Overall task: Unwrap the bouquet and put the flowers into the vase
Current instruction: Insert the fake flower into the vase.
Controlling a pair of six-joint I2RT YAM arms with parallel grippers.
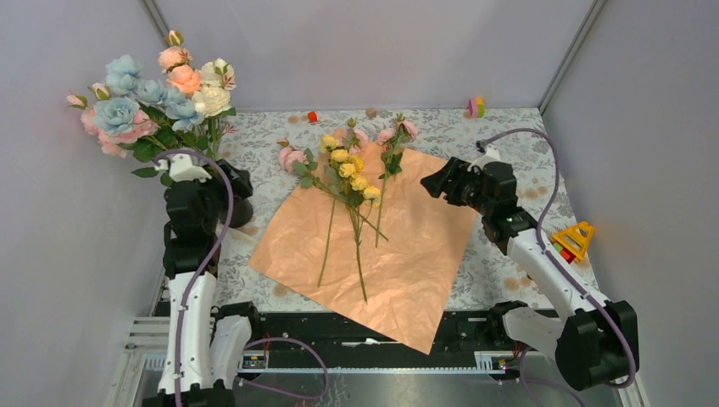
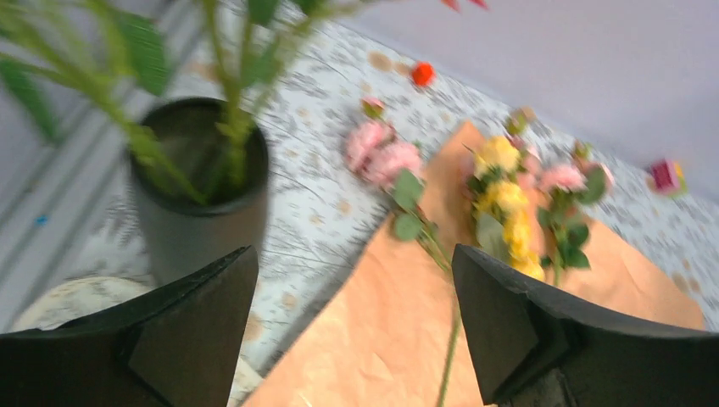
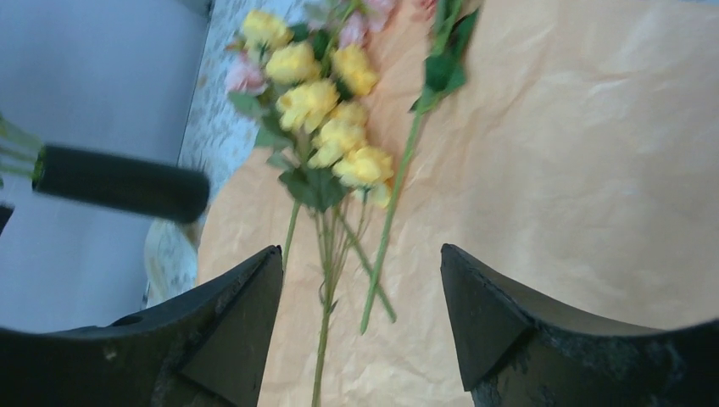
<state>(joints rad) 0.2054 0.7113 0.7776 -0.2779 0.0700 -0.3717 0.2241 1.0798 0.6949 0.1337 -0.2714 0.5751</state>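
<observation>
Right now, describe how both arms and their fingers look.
The left arm and right arm have white links between black joints. A purple cable loops along each. The fingers are matte black wedges.

A sheet of peach-tan paper (image 1: 398, 263) lies flat on the tabletop (image 1: 509, 144), yellow roses (image 1: 350, 170) and pink roses (image 1: 293, 158) lying across its far half (stems pointing toward the arms). At far left, blue, peach and cream flowers (image 1: 153, 97) stand upright, stems dropping behind the left arm (image 1: 193, 254); the right claw (image 1: 435, 181) hangs at the paper's right edge.
</observation>
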